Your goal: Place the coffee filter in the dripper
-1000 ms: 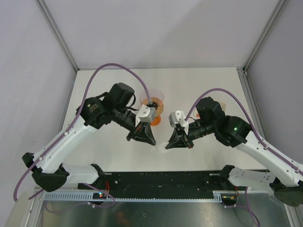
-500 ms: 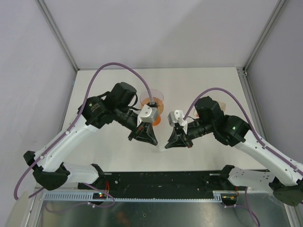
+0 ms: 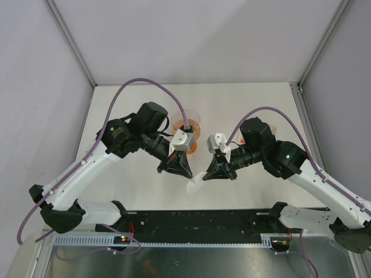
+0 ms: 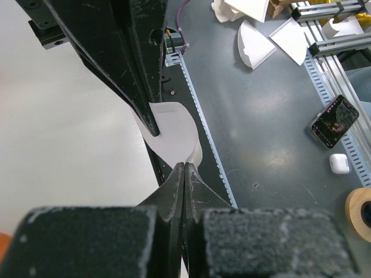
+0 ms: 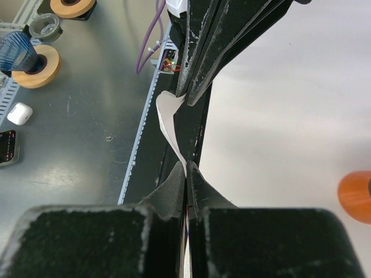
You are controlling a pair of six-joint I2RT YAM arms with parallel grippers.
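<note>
The coffee filter (image 3: 195,183) is a thin white paper piece held between both grippers, above the table's near edge. My left gripper (image 3: 178,168) is shut on one edge of it, and my right gripper (image 3: 214,174) is shut on the other. In the left wrist view the filter (image 4: 171,132) curves from my shut gripper (image 4: 185,167) to the right gripper's fingers (image 4: 139,87). In the right wrist view the filter (image 5: 167,117) runs up from my gripper (image 5: 186,168). The dripper (image 3: 186,123), clear and pinkish, stands behind the left wrist, partly hidden.
An orange cup (image 3: 192,146) sits by the dripper and shows in the right wrist view (image 5: 355,196). The black rail (image 3: 197,221) runs along the table's near edge. On the floor below lie spare filters (image 4: 257,45), a phone (image 4: 333,121) and tape rolls (image 5: 33,65).
The filter now shows more and hangs lower and wider between the two grippers. Both grippers have shifted only slightly and stay shut on it.
</note>
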